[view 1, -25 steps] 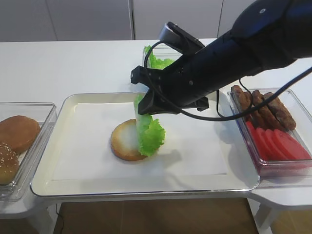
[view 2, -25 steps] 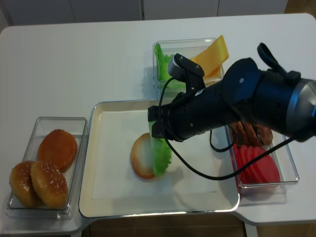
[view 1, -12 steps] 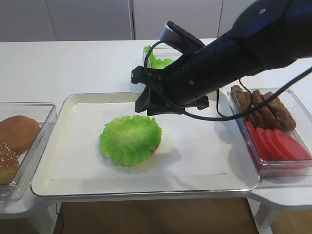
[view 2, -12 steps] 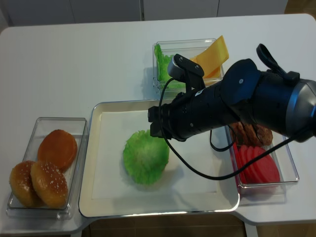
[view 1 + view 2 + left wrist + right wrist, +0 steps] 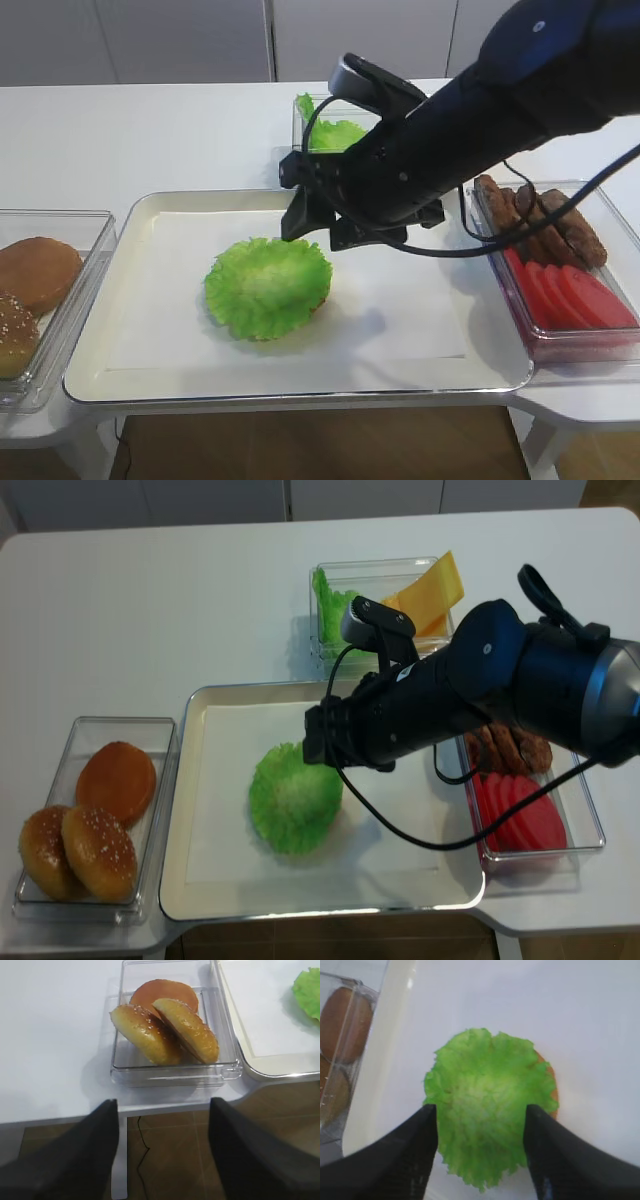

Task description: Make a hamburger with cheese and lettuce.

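Note:
The lettuce [image 5: 268,285] [image 5: 487,1105] [image 5: 293,798] lies flat on the hamburger bun half, of which only a golden rim [image 5: 551,1085] shows. Both rest on the paper-lined tray [image 5: 100,390] [image 5: 190,780]. My right gripper [image 5: 480,1110] [image 5: 318,225] hovers just above the leaf, open, with nothing between its fingers. Yellow cheese slices [image 5: 432,588] lean in a clear box at the back. In the left wrist view my left gripper [image 5: 164,1102] stands open and empty off the table's front edge, near the bun box.
A clear box of domed sesame buns [image 5: 30,290] [image 5: 90,820] [image 5: 165,1025] sits left of the tray. On the right, a box holds tomato slices [image 5: 575,295] [image 5: 520,815] and brown patties [image 5: 545,225]. More lettuce [image 5: 335,130] [image 5: 328,605] is in the back box.
A second ago the lettuce hung from my shut right gripper against the bun. The jaws opened, the leaf dropped flat over the bun, and the gripper shifted slightly right.

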You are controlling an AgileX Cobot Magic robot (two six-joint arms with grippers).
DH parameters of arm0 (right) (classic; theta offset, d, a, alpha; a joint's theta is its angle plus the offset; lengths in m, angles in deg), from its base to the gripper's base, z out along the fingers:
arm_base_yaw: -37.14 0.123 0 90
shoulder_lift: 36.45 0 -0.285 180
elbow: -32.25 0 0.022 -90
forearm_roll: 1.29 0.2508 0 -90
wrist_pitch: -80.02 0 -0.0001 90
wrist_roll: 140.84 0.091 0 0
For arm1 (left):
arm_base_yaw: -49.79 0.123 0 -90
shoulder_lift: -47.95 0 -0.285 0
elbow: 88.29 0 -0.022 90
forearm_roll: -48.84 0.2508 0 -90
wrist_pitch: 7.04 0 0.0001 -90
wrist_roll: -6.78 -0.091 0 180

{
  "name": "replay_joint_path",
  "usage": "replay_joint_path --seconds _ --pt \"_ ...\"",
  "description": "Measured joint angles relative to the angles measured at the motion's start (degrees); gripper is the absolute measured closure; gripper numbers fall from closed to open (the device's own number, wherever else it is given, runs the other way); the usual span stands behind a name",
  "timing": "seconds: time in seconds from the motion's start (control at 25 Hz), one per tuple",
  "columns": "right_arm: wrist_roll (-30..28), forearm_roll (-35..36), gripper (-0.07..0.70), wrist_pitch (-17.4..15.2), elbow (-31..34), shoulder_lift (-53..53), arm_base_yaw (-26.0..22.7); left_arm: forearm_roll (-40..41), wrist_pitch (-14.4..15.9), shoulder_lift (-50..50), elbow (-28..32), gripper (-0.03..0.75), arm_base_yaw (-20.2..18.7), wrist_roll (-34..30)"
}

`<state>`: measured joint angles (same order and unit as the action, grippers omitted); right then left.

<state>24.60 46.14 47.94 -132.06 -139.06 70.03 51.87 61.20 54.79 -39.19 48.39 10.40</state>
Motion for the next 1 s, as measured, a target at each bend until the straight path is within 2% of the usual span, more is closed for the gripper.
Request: replay_joint_path --seconds 0.16,0.24,0.32,0.44,0.68,0.88,1.0 --pt "9.87 -12.59 0.197 -3.48 0.0 2.2 0.0 0.0 -0.1 0.0 0.0 0.293 0.0 0.0" --pt "12.37 -17.43 0.197 -5.74 0.0 4.01 -0.11 0.0 -0.1 0.0 0.0 0.293 0.0 0.0" --pt "13.32 -20.16 0.197 -8.41 0.0 5.8 -0.92 0.0 -0.1 0.0 0.0 0.293 0.0 0.0" --pt "13.86 -21.35 0.197 -12.79 0.0 8.8 -4.84 0.0 -0.1 0.0 0.0 0.293 0.0 0.0" --pt "12.3 -24.28 0.198 -20.75 0.0 15.82 -16.6 0.0 -0.1 0.0 0.0 0.293 0.0 0.0" --pt "12.61 -32.18 0.199 -27.44 0.0 22.32 -23.85 0.0 -0.1 0.0 0.0 0.293 0.0 0.0" --pt "14.03 -36.9 0.199 -31.14 0.0 26.57 -25.64 0.0 -0.1 0.0 0.0 0.293 0.0 0.0"
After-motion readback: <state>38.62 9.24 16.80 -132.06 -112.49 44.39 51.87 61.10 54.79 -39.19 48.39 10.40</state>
